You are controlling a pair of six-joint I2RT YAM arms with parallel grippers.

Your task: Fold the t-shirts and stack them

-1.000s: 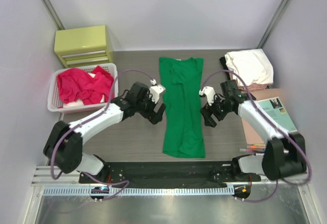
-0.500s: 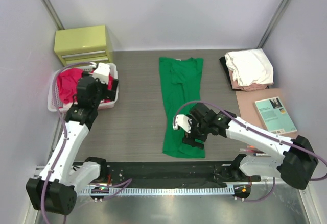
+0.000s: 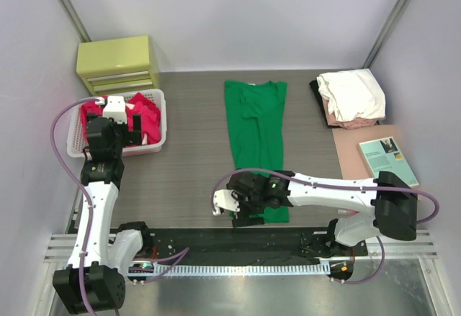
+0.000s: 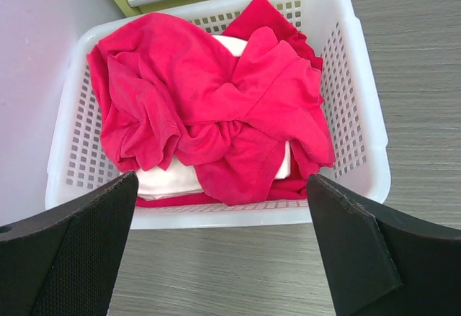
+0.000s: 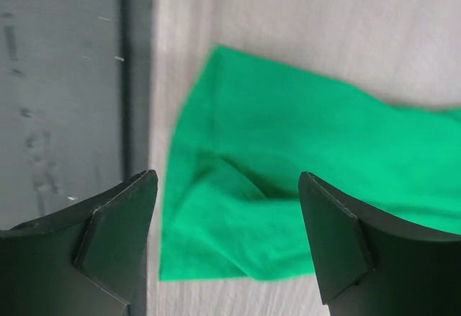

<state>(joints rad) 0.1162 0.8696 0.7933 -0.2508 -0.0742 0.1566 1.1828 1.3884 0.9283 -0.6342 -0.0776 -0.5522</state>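
Green shirt (image 3: 256,143) mid-fold: right end effector (image 5: 227,186), spread apart over its near hem corner, likely must clamp there; left end effector (image 4: 221,183), also apart, hovers over red shirts (image 4: 216,107) to its left.

The green shirt (image 3: 256,143) is bright and plain on a grey, wood-grained bench (image 3: 187,179). Red shirts (image 4: 209,107) — near magenta — cover a white cloth (image 4: 169,181) in the white basket (image 4: 364,150). Far stack: white shirt (image 3: 351,93) over pink shirt (image 3: 353,123) and black shirt (image 3: 315,86). Drawers (image 3: 117,62) yellow-green; book (image 3: 389,159) teal.
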